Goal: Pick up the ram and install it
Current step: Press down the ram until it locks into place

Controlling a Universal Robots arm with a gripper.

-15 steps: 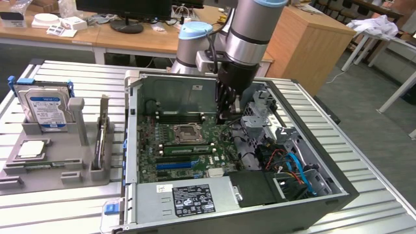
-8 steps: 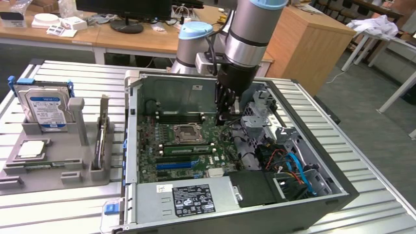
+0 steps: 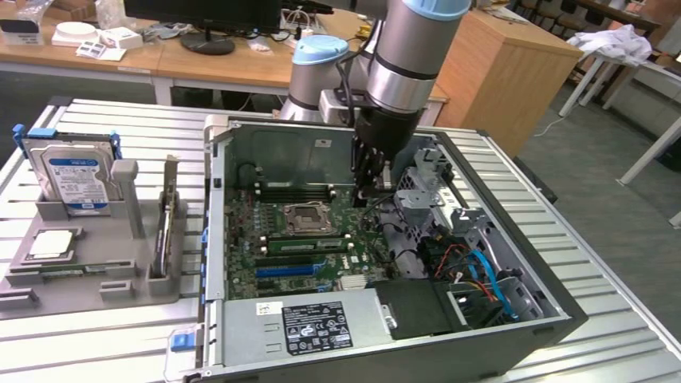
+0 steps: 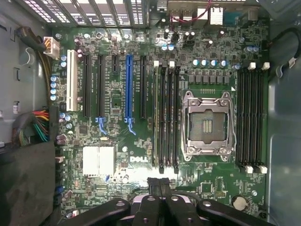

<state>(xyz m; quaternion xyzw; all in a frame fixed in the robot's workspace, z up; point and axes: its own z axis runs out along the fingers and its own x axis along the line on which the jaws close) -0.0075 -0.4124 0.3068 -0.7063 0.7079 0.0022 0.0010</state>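
The table [image 3: 107, 343] was seen as ribbed bare metal, the holder [image 3: 91, 278] as matt grey plastic, the computer case [image 3: 468, 355] as dark painted metal.

Wooden desks [image 3: 234, 68] and a wooden cabinet [image 3: 500, 72] stand behind the slatted metal table [image 3: 96, 343].

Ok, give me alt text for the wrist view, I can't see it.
The shut claw hangs over a motherboard, holding nothing. An empty processor socket sits between two banks of memory slots; what looks like the ram stands in the bank nearer the claw.
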